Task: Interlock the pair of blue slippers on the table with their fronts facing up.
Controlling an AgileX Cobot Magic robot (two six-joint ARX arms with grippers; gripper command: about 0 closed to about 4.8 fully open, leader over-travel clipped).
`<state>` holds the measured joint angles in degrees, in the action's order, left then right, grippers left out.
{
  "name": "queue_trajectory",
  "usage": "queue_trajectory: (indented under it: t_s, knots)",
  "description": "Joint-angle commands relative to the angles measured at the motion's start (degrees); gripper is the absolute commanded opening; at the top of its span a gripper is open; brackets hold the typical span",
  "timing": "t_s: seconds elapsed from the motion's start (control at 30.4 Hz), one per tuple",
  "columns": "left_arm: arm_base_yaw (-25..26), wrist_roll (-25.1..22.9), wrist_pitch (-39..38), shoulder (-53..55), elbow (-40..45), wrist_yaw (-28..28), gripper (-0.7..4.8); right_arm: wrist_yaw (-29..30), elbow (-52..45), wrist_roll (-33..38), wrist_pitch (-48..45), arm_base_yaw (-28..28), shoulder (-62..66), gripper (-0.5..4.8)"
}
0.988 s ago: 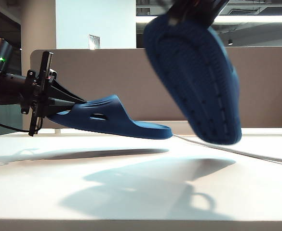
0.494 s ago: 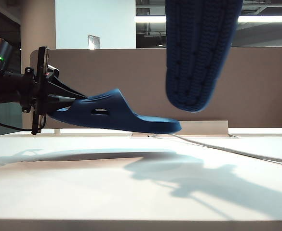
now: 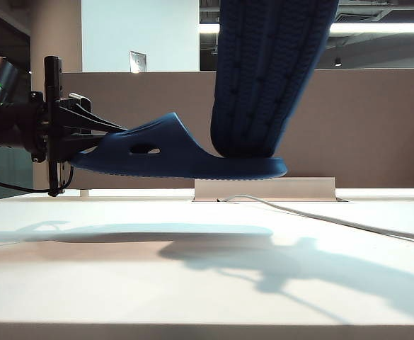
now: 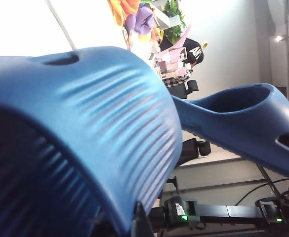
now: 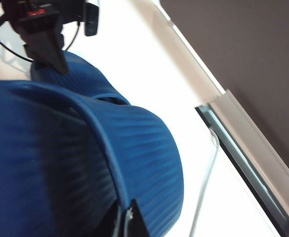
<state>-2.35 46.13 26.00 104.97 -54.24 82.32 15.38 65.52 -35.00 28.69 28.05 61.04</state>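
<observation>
Both blue slippers are held in the air over the white table. My left gripper comes in from the left and is shut on the strap end of one slipper, which lies about level with its sole down. The other slipper hangs upright from the top of the exterior view, ribbed sole toward the camera, its lower end meeting the level slipper's far end. In the left wrist view the held strap fills the near field at my left gripper. My right gripper is shut on its slipper's strap.
A brown-grey partition stands behind the table, with a pale rail at its foot. A white cable runs across the table toward the right. The slippers cast shadows on the tabletop below them.
The right-held slipper has swung left, turned upright and risen to meet the end of the level slipper. The left-held slipper has levelled out and risen slightly.
</observation>
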Motion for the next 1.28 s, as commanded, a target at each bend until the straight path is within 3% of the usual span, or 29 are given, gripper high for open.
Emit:
queue_trajectory:
  t_s: [0.03,0.3,0.69,1.28]
  knots:
    - [-0.04,-0.07,0.63,-0.39,-0.17,1.46,-0.06,2.43,0.13,-1.53,-0.37,-0.04,1.14,-0.01]
    - [-0.13,-0.26,0.39,-0.35,-0.17,0.50,-0.06,2.80,-1.86,-1.51,-1.03,0.20,7.43,-0.01]
    - [-0.20,-2.19,-9.84,-0.31,-0.17,-10.62,-0.06,2.71,-1.92,-1.49,-0.85,0.20,13.55,-0.01]
    - [-2.25,-2.82,-13.14,-0.28,-0.17,-16.79,-0.06,2.84,-1.92,-1.46,-0.68,0.26,23.41,-0.01]
